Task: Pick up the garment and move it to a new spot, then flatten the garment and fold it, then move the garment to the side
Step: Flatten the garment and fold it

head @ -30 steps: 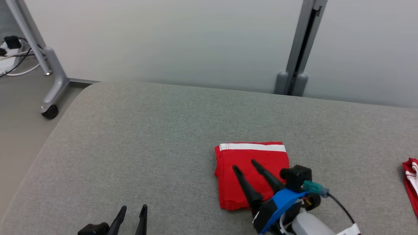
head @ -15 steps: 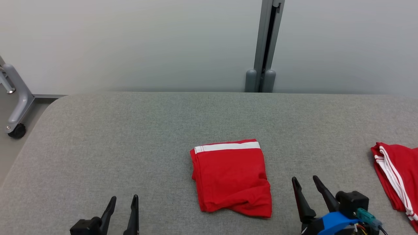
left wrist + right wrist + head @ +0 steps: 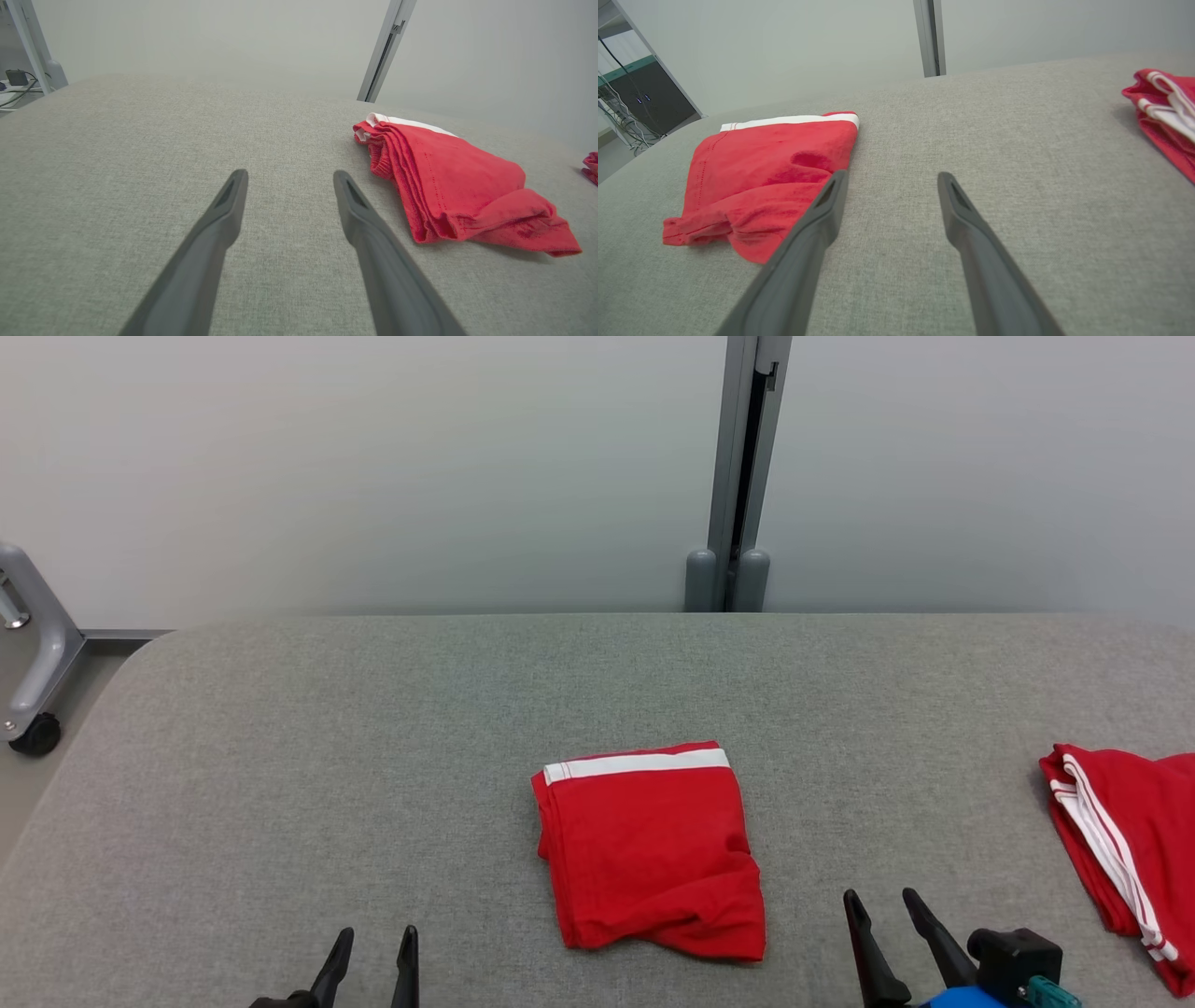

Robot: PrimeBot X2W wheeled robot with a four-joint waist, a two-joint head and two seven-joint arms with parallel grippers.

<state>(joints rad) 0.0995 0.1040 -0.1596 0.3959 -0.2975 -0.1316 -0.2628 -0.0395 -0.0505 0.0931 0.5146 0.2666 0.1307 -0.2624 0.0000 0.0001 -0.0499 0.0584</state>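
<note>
On table (image 3: pixel 280 756), garment (image 3: pixel 649 849) lengthwise near-to-far, white band (image 3: pixel 637 765) far; left gripper (image 3: pixel 378 933), right gripper (image 3: pixel 878 894) splayed.

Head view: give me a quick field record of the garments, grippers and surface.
folded garment: red, white band at far edge, folded, mid-table, near edge rumpled
second garment: red, white stripes, far right, apart from the first
left gripper: open, empty, left of folded garment, clear of it
right gripper: open, empty, between the garments, touching neither
table: grey fabric top
</note>
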